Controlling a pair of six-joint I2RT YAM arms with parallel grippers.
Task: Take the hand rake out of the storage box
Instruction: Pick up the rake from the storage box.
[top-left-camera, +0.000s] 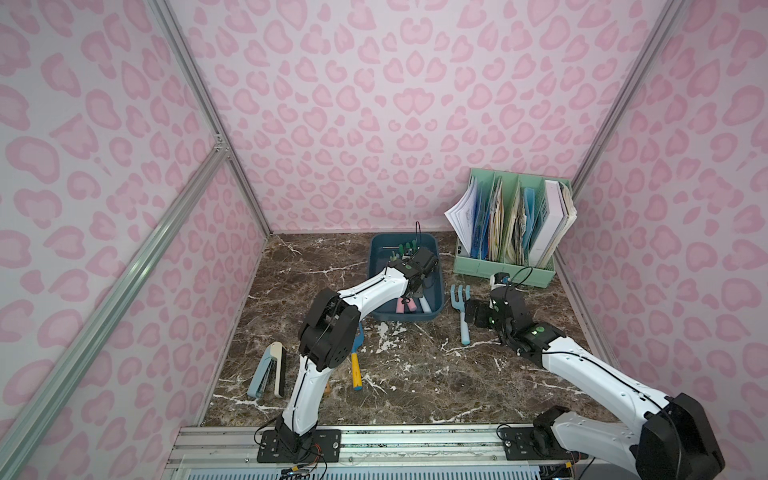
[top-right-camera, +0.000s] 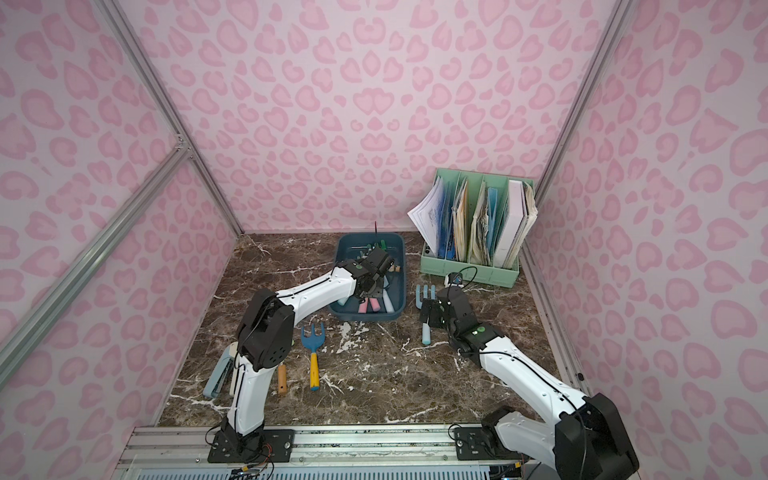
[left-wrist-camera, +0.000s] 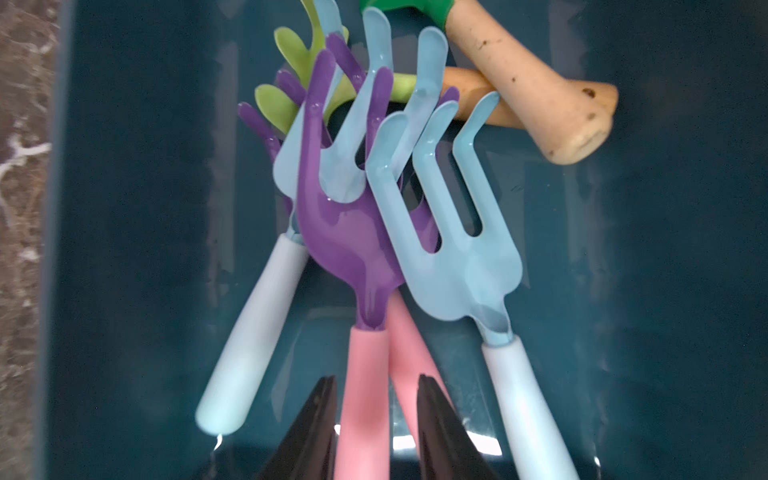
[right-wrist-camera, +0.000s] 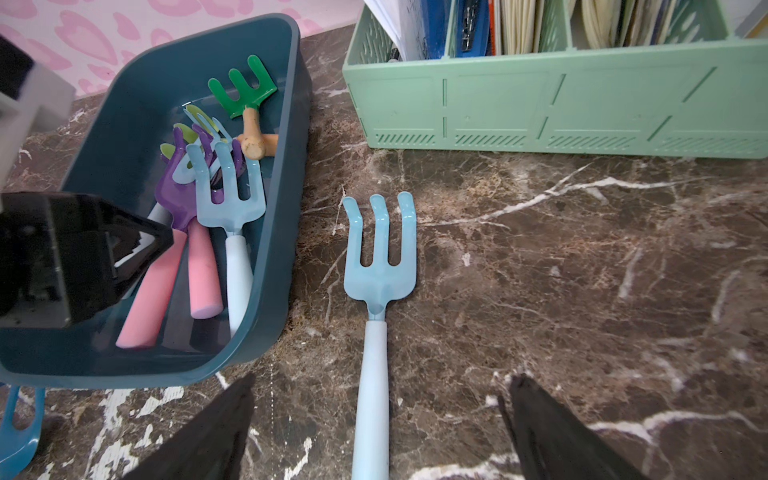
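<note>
Status: storage box (top-left-camera: 405, 318) sits near the table's (top-left-camera: 415, 374) back edge, about centre, with a pile of hand rakes inside. Left claw (left-wrist-camera: 374, 378) is down in the box, jaws narrowed either side of the pink handle of the purple rake (left-wrist-camera: 345, 232); can't tell if they actually pinch it. Pale blue rakes (left-wrist-camera: 453, 266) lie on both sides of it, green rake (right-wrist-camera: 243, 89) at the box's far end. Right claw (right-wrist-camera: 384, 376) is spread wide, gripping nothing, hanging over the handle of a loose rake (right-wrist-camera: 378, 266) lying on the table just beside the box's right side. Yellow-handled rake (top-right-camera: 312, 345) lies front left, stapler (top-left-camera: 266, 370) by the left edge.
</note>
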